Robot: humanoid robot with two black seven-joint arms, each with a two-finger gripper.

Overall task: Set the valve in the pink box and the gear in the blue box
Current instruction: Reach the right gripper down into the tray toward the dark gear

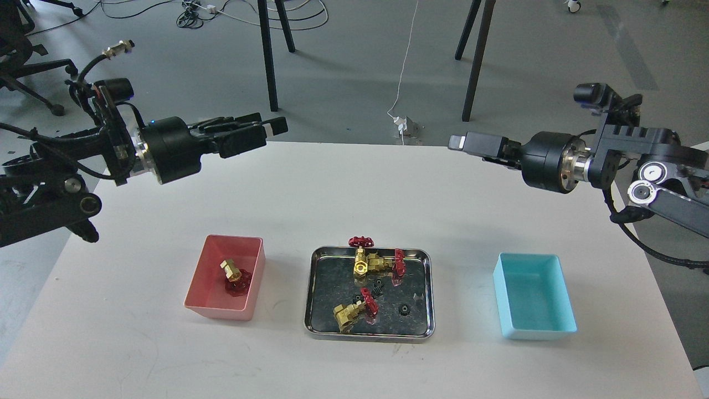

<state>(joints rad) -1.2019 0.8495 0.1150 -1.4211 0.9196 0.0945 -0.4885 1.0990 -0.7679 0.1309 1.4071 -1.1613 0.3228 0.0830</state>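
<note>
One brass valve [234, 272] with a dark red handwheel lies inside the pink box [219, 311] at the front left. Three more valves [370, 262] [350, 313] lie in the steel tray [368, 334]. Small black gears [405, 308] [379, 287] lie between them. The blue box [532, 293] at the front right holds nothing. My left gripper [272, 126] is raised high over the table's far left edge, empty, its fingers a little apart. My right gripper [462, 143] is raised over the far right, seen side-on, and nothing shows in it.
The white table [354, 188] carries the pink box, the tray and the blue box in a row near the front. Black table legs [268, 55] and cables stand on the floor behind. An office chair [22, 61] is at the far left.
</note>
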